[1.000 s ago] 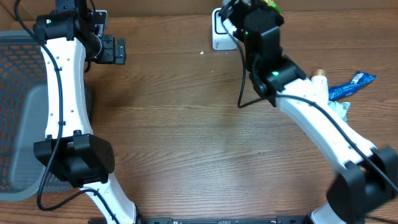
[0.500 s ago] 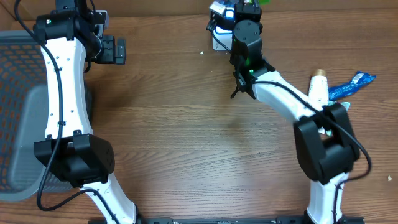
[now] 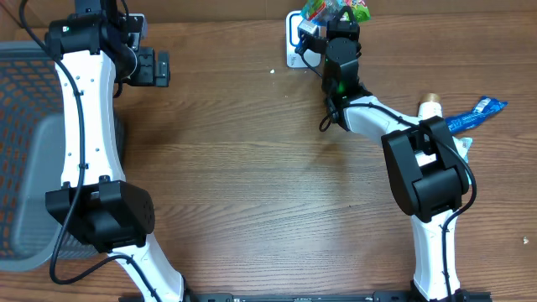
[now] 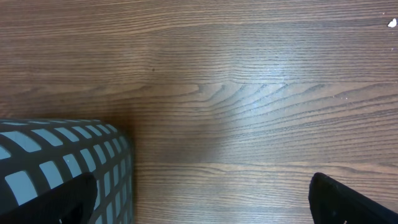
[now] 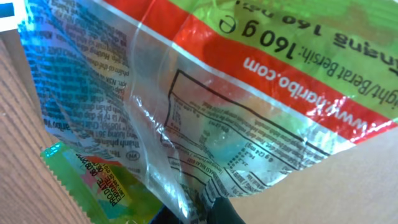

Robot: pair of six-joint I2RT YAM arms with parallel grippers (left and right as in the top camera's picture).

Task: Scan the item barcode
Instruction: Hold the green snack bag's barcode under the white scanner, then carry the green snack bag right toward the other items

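Candy bag (image 5: 249,93) looks light, crinkly and slippery, so pinching a sealed edge seems safest. Nearer me, the left gripper (image 3: 161,67) hangs wide open by the mesh basket (image 3: 25,151). At the far edge, the right gripper (image 3: 333,20) is clamped on the bag, right by the white scanner (image 3: 294,49).

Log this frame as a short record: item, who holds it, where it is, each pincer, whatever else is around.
item: candy bag, green and red print, partly clear film
held by: right pincer, shut on the bag
place: by the white scanner at the far edge of the table
barcode: not seen in any view
left pincer: open, empty, over bare wood next to the basket
other: blue packet at the right
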